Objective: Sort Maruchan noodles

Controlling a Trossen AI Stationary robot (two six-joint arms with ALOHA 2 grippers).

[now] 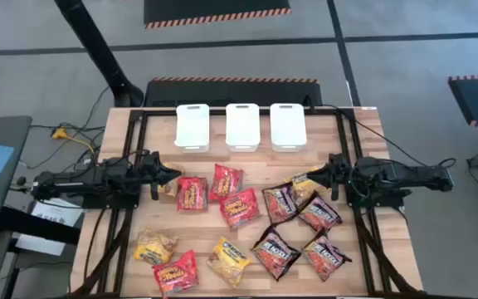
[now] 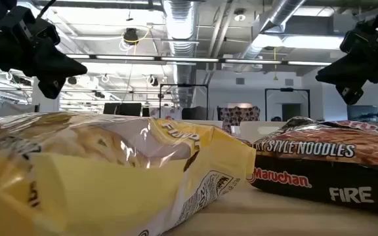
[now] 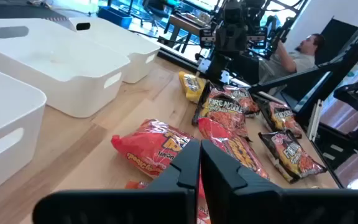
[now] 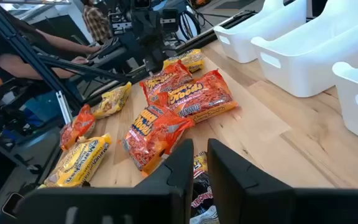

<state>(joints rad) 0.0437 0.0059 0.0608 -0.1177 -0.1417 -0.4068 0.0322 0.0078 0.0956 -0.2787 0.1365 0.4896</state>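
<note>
On the counter (image 1: 363, 124), noodle packets (image 1: 237, 206) are spread; left gripper (image 1: 175, 174) is closed empty, right gripper (image 1: 312, 175) narrowly parted, holding nothing.

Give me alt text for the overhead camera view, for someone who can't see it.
About a dozen red, yellow and dark Maruchan noodles packets lie scattered on a wooden table, in front of three empty white tubs in a row. The left gripper and right gripper hover at either side, neither holding anything.
</note>
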